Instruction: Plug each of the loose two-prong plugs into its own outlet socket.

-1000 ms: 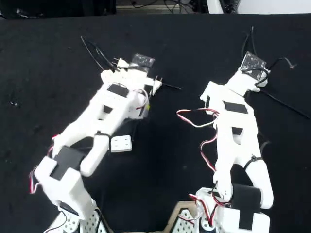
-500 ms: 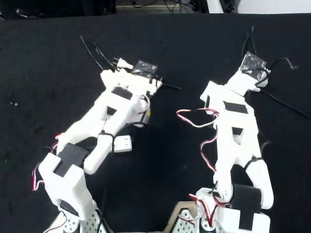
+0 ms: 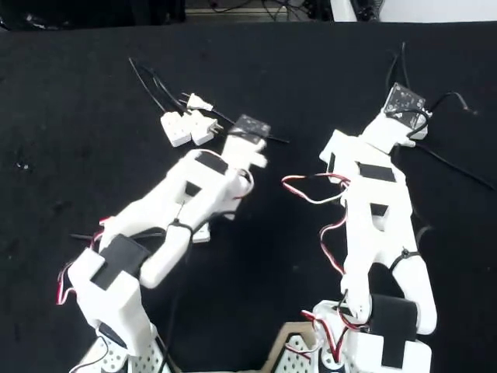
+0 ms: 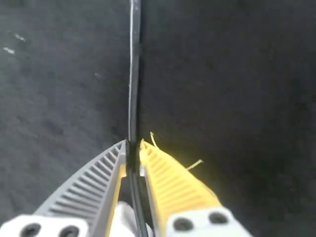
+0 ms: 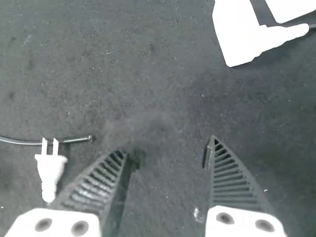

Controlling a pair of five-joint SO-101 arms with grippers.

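ribbed left gripper (image 4: 132,147) pinches a thin black cord (image 4: 133,69) — right gripper (image 5: 168,147) gapes wide.

The tabletop cloth (image 5: 163,74) looks matt and fuzzy; the plug (image 5: 49,170) is smooth white plastic (faintly glossy).

Black cloth-covered table (image 3: 93,62), light wooden piece (image 3: 272,361) at its near edge, dark cables (image 3: 272,8) beyond the far edge
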